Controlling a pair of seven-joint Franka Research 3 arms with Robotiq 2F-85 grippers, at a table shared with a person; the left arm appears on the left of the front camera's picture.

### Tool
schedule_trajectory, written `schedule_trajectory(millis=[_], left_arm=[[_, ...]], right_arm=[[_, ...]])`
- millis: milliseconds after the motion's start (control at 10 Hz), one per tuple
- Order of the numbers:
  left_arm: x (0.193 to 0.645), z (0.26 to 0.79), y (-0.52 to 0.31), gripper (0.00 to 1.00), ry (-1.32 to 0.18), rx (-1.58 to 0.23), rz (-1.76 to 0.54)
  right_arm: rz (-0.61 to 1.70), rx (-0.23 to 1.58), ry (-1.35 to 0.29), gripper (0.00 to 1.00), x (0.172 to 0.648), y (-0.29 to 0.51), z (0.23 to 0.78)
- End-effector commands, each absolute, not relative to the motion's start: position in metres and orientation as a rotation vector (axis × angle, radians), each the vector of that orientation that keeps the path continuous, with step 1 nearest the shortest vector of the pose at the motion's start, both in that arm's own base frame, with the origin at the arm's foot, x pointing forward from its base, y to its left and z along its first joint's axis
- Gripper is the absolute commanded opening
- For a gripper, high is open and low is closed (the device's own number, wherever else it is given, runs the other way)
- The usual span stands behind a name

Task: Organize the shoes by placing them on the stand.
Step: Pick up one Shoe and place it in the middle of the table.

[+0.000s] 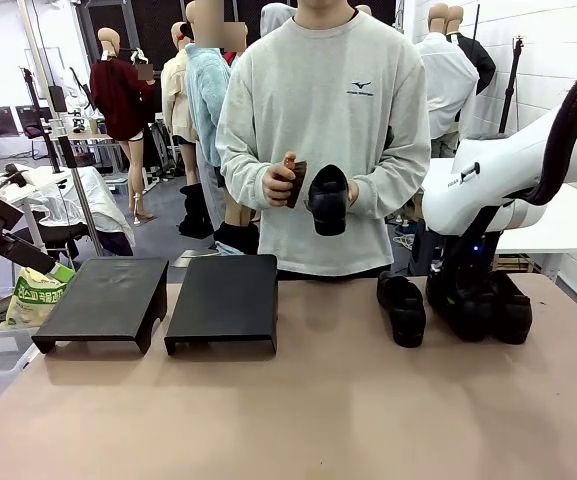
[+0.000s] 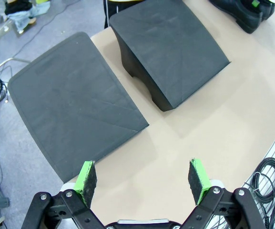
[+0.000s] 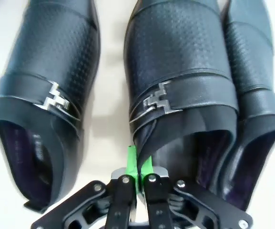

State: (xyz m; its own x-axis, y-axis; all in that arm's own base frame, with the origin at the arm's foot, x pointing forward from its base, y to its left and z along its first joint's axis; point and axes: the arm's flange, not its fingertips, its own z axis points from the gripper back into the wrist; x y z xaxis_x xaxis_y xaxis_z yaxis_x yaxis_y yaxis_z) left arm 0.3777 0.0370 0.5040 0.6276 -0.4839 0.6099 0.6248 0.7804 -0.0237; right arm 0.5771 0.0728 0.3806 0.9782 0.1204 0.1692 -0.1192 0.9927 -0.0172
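Right hand: closed (image 3: 137,161), pads pinched on the thin side wall of the middle shoe (image 3: 180,71), just behind its buckle strap.
Left hand: open (image 2: 142,175), jaws wide, holding nothing, hovering above the worktop (image 2: 213,129).
Shoes: three lie under the right hand. The middle shoe is in its grip, a second (image 3: 42,86) sits just beside it with a gap, and a third (image 3: 256,81) presses against it on the other side. The fourth (image 1: 328,200) is beyond the right hand, held up by the person.
Handling: probably light but toe-heavy, with a stiff thick sole and a softer collar. The glossy upper looks slippery, and the punched leather could mark.
Where to hold: the pinched wall is thin and may fold, letting the toe droop. A deeper bite at the collar or heel would likely carry it flatter.
Stands: two dark, matt, foam-like blocks (image 2: 75,109) (image 2: 170,52) side by side just ahead of the left hand, well apart from the right hand. No shoe is on them yet.
Surface: tan, smooth, matt, so a shoe should slide rather than snag.
Room: the person stands across the worktop from both hands and also holds a small brown block (image 1: 297,183). Cables lie on the floor near the left hand.
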Motion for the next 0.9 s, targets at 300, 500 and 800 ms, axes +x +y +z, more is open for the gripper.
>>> schedule_trajectory(millis=[300, 500, 800], left_arm=[[0.378, 0.502, 0.041, 1.00, -0.632, -0.258, -0.656], [0.378, 0.502, 0.041, 1.00, -0.632, -0.258, -0.656], [0.378, 0.502, 0.041, 1.00, -0.632, -0.258, -0.656]], right_arm=[[-0.044, -0.019, -0.412, 0.00, 0.490, 0.086, 0.496], [-0.042, 0.004, -0.271, 0.00, 0.451, 0.107, 0.493], [0.006, -0.007, -0.278, 0.00, 0.445, 0.108, 0.492]])
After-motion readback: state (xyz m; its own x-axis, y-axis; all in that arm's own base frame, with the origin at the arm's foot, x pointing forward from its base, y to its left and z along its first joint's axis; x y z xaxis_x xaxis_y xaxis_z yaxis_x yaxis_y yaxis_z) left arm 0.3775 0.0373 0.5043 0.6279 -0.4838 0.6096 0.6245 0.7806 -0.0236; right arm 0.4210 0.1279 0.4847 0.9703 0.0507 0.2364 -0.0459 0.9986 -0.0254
